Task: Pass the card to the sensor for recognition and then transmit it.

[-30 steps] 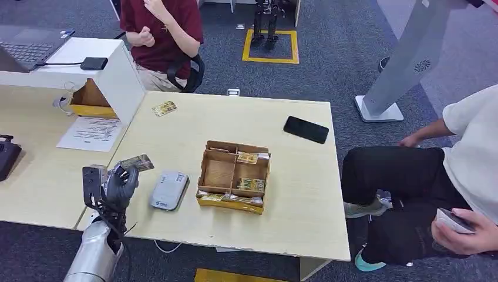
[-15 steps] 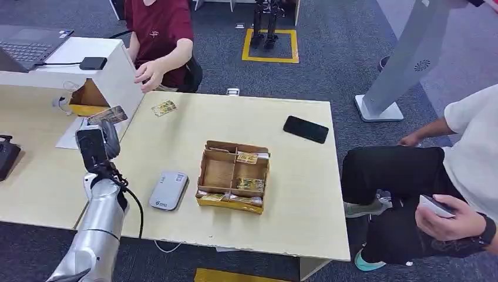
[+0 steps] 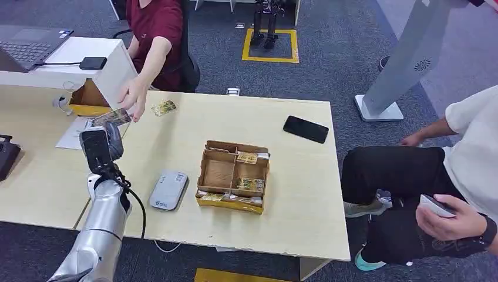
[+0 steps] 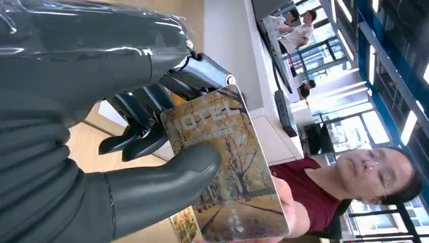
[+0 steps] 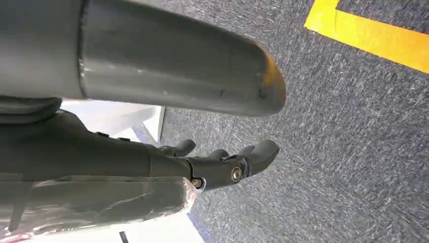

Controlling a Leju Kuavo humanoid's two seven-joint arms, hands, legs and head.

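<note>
Here the left robot hand pinches a thin, stiff, glossy card by one end above the desk; a person's hand reaches its free end, likely slippery.

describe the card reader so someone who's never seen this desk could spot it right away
Start at the pale wooden table and find the brown cardboard tray of cards near its middle. Just beside the tray, toward the robot's left arm, lies the reader: a flat grey pad with rounded corners. Unlike the glossy black phone further back, it is pale grey and matte.
</note>
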